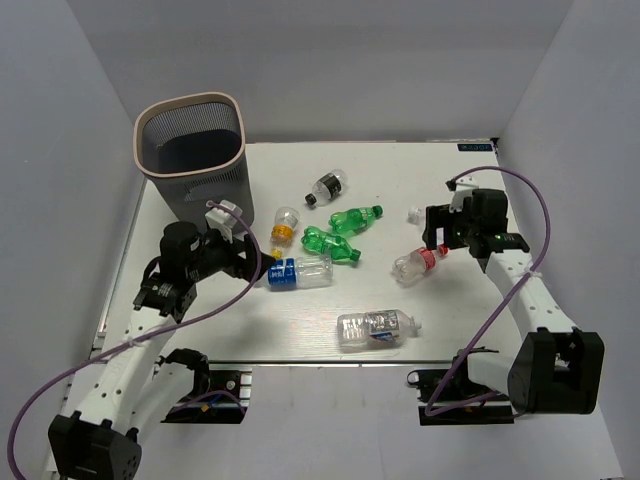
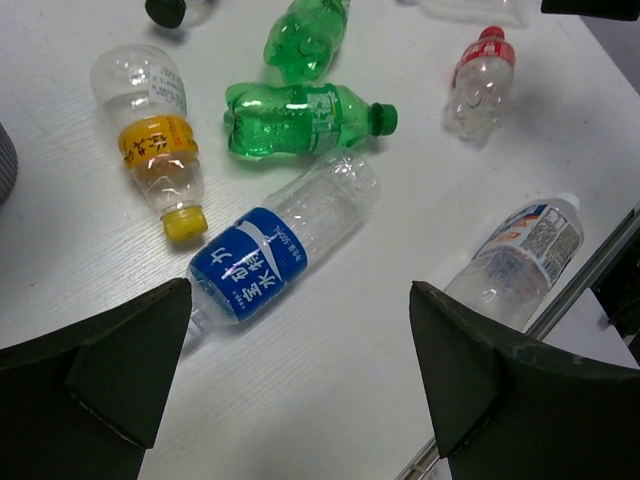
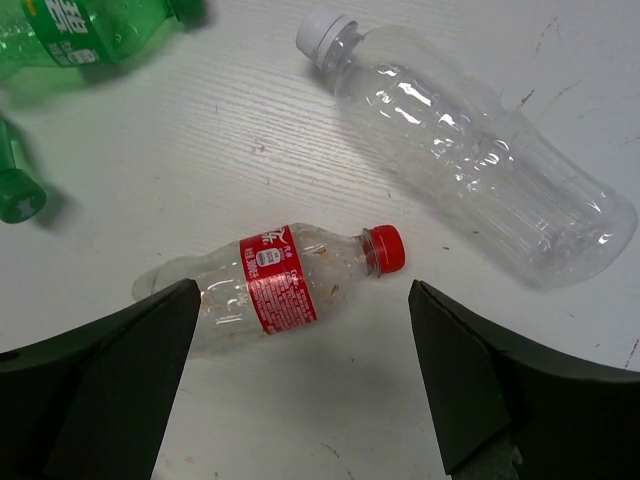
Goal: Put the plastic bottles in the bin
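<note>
Bin (image 1: 195,185): upright at the far left of the counter (image 1: 290,325). Its inside is dark, so we can't tell whether it holds anything.
Left tool (image 2: 300,288): spread wide and empty, hanging over the blue-label bottle (image 2: 270,250).
Blue-label bottle: lies on its side near the bin, just beside the orange-cap bottle (image 2: 155,130).
Other bottles: two green bottles (image 1: 340,232), the black-cap bottle (image 1: 328,186) and the near-edge bottle (image 1: 378,327) all lie loose mid-counter.
Handling: we judge them light, thin-walled, slick and easily buckled.
Hold: we'd close across the labelled mid-body, not the neck.
Red-cap bottle (image 3: 290,285): lies on its side, framed under the right tool, near a white-cap bottle (image 3: 470,150).
Right tool (image 3: 303,290): wide apart, gripping nothing.
</note>
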